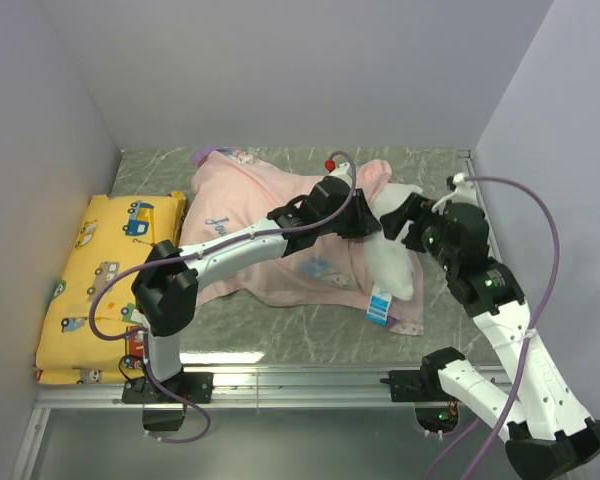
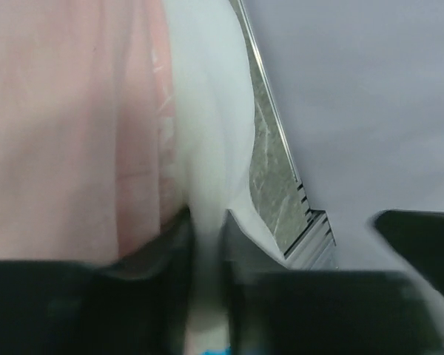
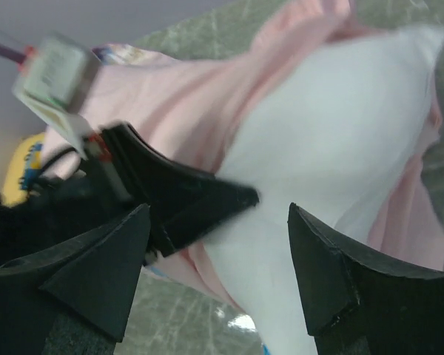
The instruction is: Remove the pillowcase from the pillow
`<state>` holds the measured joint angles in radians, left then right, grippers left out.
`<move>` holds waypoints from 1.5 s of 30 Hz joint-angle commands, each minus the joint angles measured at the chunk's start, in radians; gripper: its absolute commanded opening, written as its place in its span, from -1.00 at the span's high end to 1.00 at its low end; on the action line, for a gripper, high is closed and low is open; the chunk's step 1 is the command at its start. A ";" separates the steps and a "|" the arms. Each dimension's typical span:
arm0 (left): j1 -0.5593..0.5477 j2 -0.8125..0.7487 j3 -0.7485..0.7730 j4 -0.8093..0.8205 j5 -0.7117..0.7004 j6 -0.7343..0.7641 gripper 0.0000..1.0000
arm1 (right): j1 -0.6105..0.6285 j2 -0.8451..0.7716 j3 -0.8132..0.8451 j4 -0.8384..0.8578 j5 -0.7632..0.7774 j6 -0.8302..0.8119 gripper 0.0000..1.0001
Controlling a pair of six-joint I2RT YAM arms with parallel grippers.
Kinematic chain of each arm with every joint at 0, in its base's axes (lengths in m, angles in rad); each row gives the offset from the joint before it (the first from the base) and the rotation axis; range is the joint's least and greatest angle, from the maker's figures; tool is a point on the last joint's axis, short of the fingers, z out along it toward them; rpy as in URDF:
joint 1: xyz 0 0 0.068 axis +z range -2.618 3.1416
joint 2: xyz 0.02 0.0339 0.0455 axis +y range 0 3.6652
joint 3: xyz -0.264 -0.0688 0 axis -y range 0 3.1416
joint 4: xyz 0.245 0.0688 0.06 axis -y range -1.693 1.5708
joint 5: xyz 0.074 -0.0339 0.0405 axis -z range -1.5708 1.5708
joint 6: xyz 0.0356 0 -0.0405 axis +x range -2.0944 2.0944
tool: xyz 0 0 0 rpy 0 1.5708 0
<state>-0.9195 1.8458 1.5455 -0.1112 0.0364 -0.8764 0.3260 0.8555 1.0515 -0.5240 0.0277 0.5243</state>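
The pillowcase lies pale-pink side out over most of the pillow, its printed purple edge showing at the far end. The white pillow sticks out of it at the right, with its blue-and-white tag at the near edge. My left gripper reaches across the pillowcase. In the left wrist view its jaws stand narrow, pinching white pillow fabric beside the pink pillowcase. My right gripper hovers open right of it. Its fingers are spread before the pillow and pillowcase.
A yellow cushion with cartoon vehicles lies along the left wall. The grey marbled table is boxed in by pale walls on three sides. A metal rail runs along its near edge by the arm bases.
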 commanded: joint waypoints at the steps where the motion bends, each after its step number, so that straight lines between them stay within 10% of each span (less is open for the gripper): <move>1: -0.019 -0.007 0.096 0.010 -0.016 0.005 0.33 | 0.010 -0.065 -0.140 0.056 0.093 0.016 -0.64; 7: -0.018 -0.092 0.005 0.056 -0.033 0.019 -0.22 | 0.011 -0.090 -0.251 0.107 0.090 -0.013 -0.64; 25: -0.016 -0.304 -0.033 -0.407 -0.449 0.226 -0.52 | 0.011 0.134 -0.303 0.196 0.014 -0.061 -0.74; 28: -0.018 -0.289 -0.073 -0.424 -0.486 0.235 -0.55 | 0.013 0.162 -0.301 0.217 -0.006 -0.049 -0.34; 32: -0.010 -0.246 -0.076 -0.447 -0.539 0.246 -0.54 | 0.016 0.178 -0.265 0.193 0.003 -0.041 0.72; 35: 0.001 -0.198 -0.039 -0.487 -0.593 0.255 -0.25 | 0.016 0.165 -0.225 0.150 0.043 -0.040 1.00; 40: 0.102 -0.197 -0.015 -0.535 -0.632 0.275 0.99 | 0.012 0.117 -0.125 0.044 0.144 -0.046 1.00; 45: 0.304 -0.256 0.002 -0.553 -0.688 0.323 0.99 | -0.062 0.076 -0.004 -0.044 0.166 -0.056 1.00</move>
<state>-0.7681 1.6516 1.5116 -0.5869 -0.5007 -0.6212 0.3267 1.0073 0.9535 -0.4961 0.0734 0.4927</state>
